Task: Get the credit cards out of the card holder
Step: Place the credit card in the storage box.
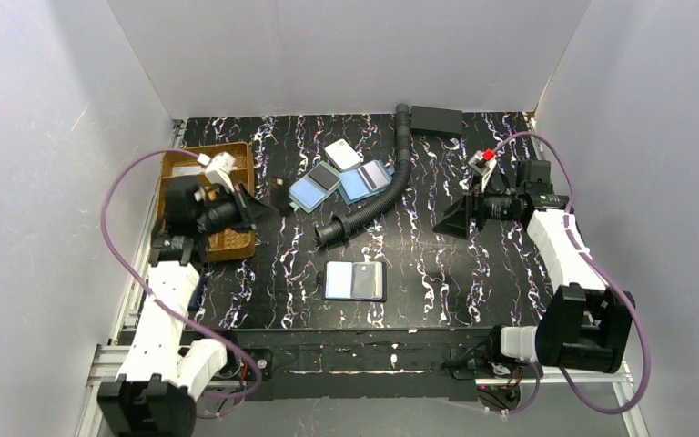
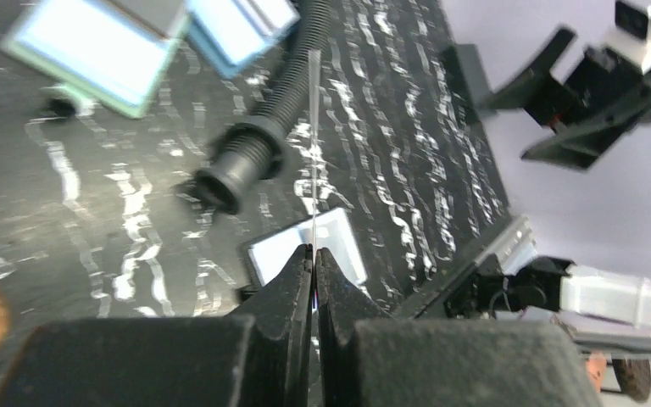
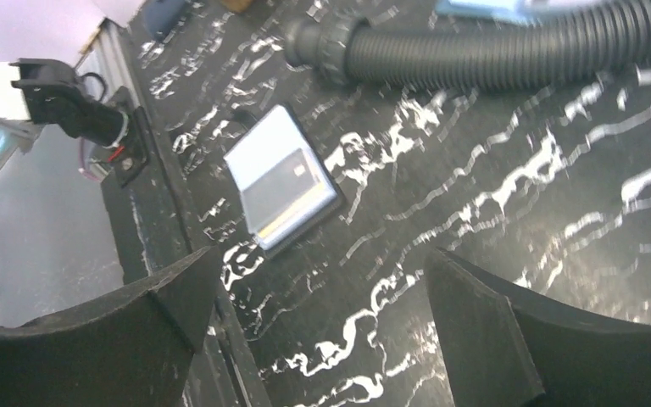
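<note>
Evidently the left fingers [image 2: 309,259], clamped on the bare edge of one credit card [image 2: 314,153], may let it swivel loose; the card holder [image 1: 355,280] lies at six o'clock on the bench [image 1: 473,291], right fingers [image 1: 446,221] wide open, empty.

Table [image 1: 473,273], as we list it from near to far.

- **Near centre:** the card holder [image 1: 355,280] lies open and flat.
- **Just beyond it:** the open end of a corrugated hose [image 1: 375,202]. Its body runs right, then away to the far edge.
- **Left of the hose:** a pair of flat pouches [image 1: 314,189], side by side and overlapping. Behind them we note a small tag [image 1: 342,154].
- **Far edge, right of the hose's far end:** a flat box [image 1: 436,119].
- **Left side:** a basket [image 1: 237,155], with the left arm above it.
- **Left gripper [image 2: 314,250]:** left of the pouches. A credit card [image 2: 314,144] stands edge-on between its fingers.
- **Right gripper [image 1: 450,221]:** right of the hose, well apart from the card holder.
</note>
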Robot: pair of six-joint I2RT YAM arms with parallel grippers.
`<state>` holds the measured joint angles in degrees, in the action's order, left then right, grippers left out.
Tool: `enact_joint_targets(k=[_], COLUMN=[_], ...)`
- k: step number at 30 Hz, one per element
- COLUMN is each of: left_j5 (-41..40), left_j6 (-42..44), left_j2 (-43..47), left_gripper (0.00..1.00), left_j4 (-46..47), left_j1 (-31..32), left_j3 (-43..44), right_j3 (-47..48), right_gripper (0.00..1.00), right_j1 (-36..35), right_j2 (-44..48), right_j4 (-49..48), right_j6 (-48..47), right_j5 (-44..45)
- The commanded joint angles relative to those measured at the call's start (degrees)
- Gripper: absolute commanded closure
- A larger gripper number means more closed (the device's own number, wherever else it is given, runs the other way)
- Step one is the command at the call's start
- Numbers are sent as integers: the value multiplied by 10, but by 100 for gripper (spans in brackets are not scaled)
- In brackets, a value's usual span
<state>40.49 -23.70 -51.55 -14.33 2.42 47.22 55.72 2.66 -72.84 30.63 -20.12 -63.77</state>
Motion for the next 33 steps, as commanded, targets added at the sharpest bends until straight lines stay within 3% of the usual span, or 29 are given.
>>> enact_joint_targets(k=[1,3,7,11,14,23,33], left_j5=[110,105,3,-86,-139,-141,-244], left_j6=[117,149,231,234,256,257,340], left_j2=[-69,-98,-151,-156,-164,-259,-334], left_gripper=[100,100,100,100,100,100,100], left_j4=[-122,-140,-209,-154,-116,-101,-168], left_j1=[-110,-154,-167,-194,-220,-343,-350], left_j3=[69,102,165,144,126,139,205], right_j3=[-8,10,-1,-40,-43,-49,-53], right_gripper=[1,2,2,1,2,2,2], right_j1=[41,52,54,54,54,55,55], right_j2=[-40,-52,-33,14,25,35,37], right_j4=[76,124,129,35,34,35,33], right_j6=[-104,-138,-143,-71,-68,-66,-61], right_j5=[18,13,31,66,64,58,44])
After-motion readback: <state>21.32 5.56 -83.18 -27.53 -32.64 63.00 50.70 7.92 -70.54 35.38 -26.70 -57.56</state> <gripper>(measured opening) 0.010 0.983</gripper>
